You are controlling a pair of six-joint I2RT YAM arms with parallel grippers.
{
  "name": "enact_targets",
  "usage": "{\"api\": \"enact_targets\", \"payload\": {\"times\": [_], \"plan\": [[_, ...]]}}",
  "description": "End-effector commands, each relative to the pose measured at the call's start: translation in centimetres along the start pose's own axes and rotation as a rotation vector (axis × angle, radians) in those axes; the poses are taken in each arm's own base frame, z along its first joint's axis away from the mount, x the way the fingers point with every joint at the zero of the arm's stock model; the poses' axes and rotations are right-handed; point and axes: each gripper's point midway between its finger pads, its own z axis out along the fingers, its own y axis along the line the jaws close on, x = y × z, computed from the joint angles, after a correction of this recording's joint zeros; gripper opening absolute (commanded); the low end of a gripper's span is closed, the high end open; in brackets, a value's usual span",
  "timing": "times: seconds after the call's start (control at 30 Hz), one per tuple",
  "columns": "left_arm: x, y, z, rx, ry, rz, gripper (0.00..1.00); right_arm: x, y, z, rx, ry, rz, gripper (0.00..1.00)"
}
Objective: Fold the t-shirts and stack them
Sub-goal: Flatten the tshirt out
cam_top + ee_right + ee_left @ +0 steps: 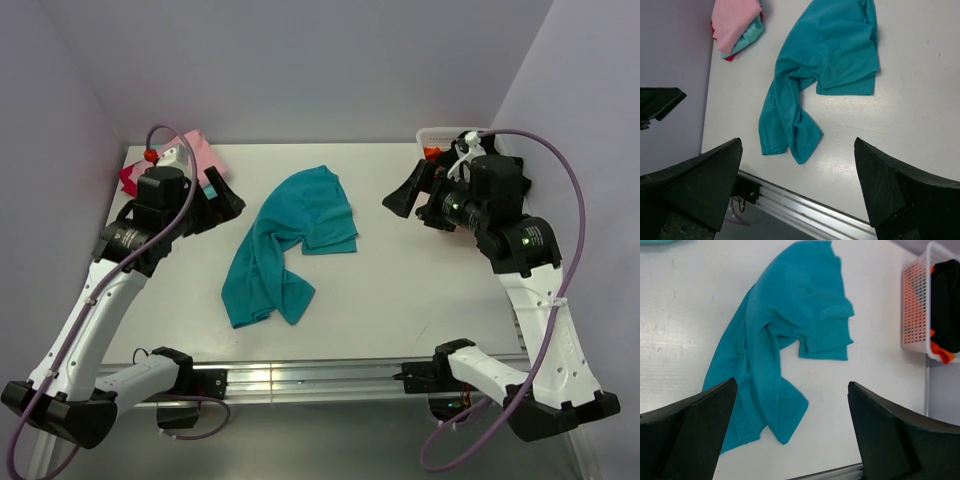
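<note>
A teal t-shirt (pixel 285 242) lies crumpled in the middle of the white table; it also shows in the left wrist view (pixel 785 335) and the right wrist view (pixel 825 70). A folded stack of pink, lighter teal and red shirts (pixel 203 158) sits at the far left corner, also in the right wrist view (pixel 737 25). My left gripper (pixel 228 200) is open and empty, held above the table left of the teal shirt. My right gripper (pixel 403 196) is open and empty, held right of the shirt.
A white mesh basket (pixel 440 140) with orange and black cloth stands at the far right corner, also in the left wrist view (pixel 920 305). The aluminium rail (pixel 320 375) runs along the table's near edge. Purple walls close in the back and sides.
</note>
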Motion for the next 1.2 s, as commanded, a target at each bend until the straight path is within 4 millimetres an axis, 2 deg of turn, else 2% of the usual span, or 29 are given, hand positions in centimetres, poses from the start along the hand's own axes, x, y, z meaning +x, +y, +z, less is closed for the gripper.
{"api": "enact_targets", "payload": {"times": [0.0, 0.03, 0.07, 0.13, 0.17, 0.2, 0.23, 0.27, 0.3, 0.33, 0.37, 0.4, 0.43, 0.47, 0.5, 0.53, 0.57, 0.6, 0.63, 0.67, 0.7, 0.73, 0.77, 0.8, 0.93, 1.0, 1.17], "plan": [[3.0, 2.2, 0.3, -0.057, 0.083, 0.021, 0.99, 0.7, -1.6, 1.6, 0.049, 0.023, -0.031, 1.0], [3.6, 2.2, 0.2, -0.048, 0.103, 0.017, 0.97, 0.2, -2.6, 1.5, 0.104, -0.005, -0.046, 1.0], [3.3, 1.8, -0.3, -0.037, 0.095, 0.007, 0.95, -0.4, -3.0, -0.2, 0.149, -0.071, -0.012, 1.0], [2.1, 0.8, -1.6, -0.005, 0.059, 0.004, 0.94, -1.5, -3.7, -2.1, 0.166, -0.208, 0.017, 1.0], [0.8, -0.3, -2.9, 0.038, 0.006, -0.002, 0.97, -3.5, -1.4, -5.0, 0.038, -0.38, 0.031, 1.0], [-0.2, -1.1, -3.2, 0.077, -0.04, -0.008, 1.0, -1.6, -2.1, -3.2, -0.009, -0.356, 0.052, 1.0], [0.6, -1.2, -3.0, 0.112, -0.03, -0.016, 0.99, -2.0, 0.7, -3.4, -0.191, -0.382, 0.031, 1.0], [1.5, -1.3, -2.2, 0.138, -0.013, -0.012, 0.99, -1.5, 0.5, -1.9, -0.194, -0.339, 0.034, 0.95], [2.5, -1.4, -1.3, 0.162, 0.028, 0.001, 1.0, -2.1, -0.6, -1.1, -0.111, -0.32, 0.043, 0.85], [3.7, -1.0, 0.4, 0.115, 0.115, 0.007, 1.0, 1.2, -3.4, 0.3, 0.08, -0.156, 0.08, 0.78], [3.7, -0.8, 0.8, 0.077, 0.142, -0.001, 0.88, 0.5, -8.1, 2.2, 0.402, -0.147, 0.041, 0.78], [3.8, -1.1, 1.0, 0.046, 0.147, 0.013, 0.87, -0.8, -7.2, 1.4, 0.45, -0.148, 0.003, 0.79], [3.2, -2.3, 0.6, 0.062, 0.122, 0.03, 0.88, 0.1, -7.3, 2.0, 0.485, -0.096, -0.054, 0.85], [2.9, -2.4, 0.7, 0.039, 0.079, 0.051, 0.93, 0.7, -6.7, 3.0, 0.443, -0.049, -0.129, 0.89], [3.9, -3.2, 0.8, 0.072, 0.1, 0.071, 0.97, 1.7, -7.3, 3.9, 0.439, -0.014, -0.131, 0.99], [5.7, -2.4, 2.0, 0.056, 0.157, 0.095, 0.97, 2.3, -7.3, 4.9, 0.413, 0.015, -0.114, 0.99], [7.0, -2.1, 2.7, 0.049, 0.212, 0.113, 0.94, 3.6, -8.0, 5.7, 0.385, 0.087, -0.063, 0.99], [9.0, -1.0, 4.1, -0.001, 0.287, 0.131, 0.91, 4.1, -8.8, 6.2, 0.397, 0.113, -0.041, 0.97], [10.1, -0.5, 4.4, -0.027, 0.324, 0.145, 0.88, 4.7, -9.5, 7.1, 0.426, 0.15, -0.013, 0.95], [11.0, -0.4, 4.5, -0.041, 0.344, 0.168, 0.88, 5.1, -9.6, 7.4, 0.431, 0.165, -0.002, 0.94], [12.5, -1.3, 4.4, -0.024, 0.356, 0.222, 0.89, 5.7, -9.3, 7.7, 0.415, 0.184, 0.01, 0.93], [14.9, -1.8, 4.3, -0.002, 0.402, 0.274, 0.9, 6.0, -9.0, 8.3, 0.394, 0.183, 0.031, 0.92], [16.0, -1.7, 4.3, -0.01, 0.425, 0.289, 0.9, 6.1, -8.9, 8.5, 0.383, 0.178, 0.044, 0.92], [17.9, -0.7, 4.7, -0.046, 0.474, 0.305, 0.9, 6.2, -8.8, 8.6, 0.379, 0.177, 0.055, 0.91], [22.5, 0.4, 4.7, -0.089, 0.559, 0.301, 0.88, 6.7, -9.3, 9.0, 0.407, 0.22, 0.05, 0.87], [23.7, 0.3, 4.3, -0.091, 0.562, 0.272, 0.88, 7.1, -9.9, 8.9, 0.435, 0.241, 0.039, 0.87], [24.4, 0.0, 4.1, -0.129, 0.53, 0.159, 0.89, 8.6, -11.5, 8.8, 0.501, 0.281, 0.052, 0.86]]}}
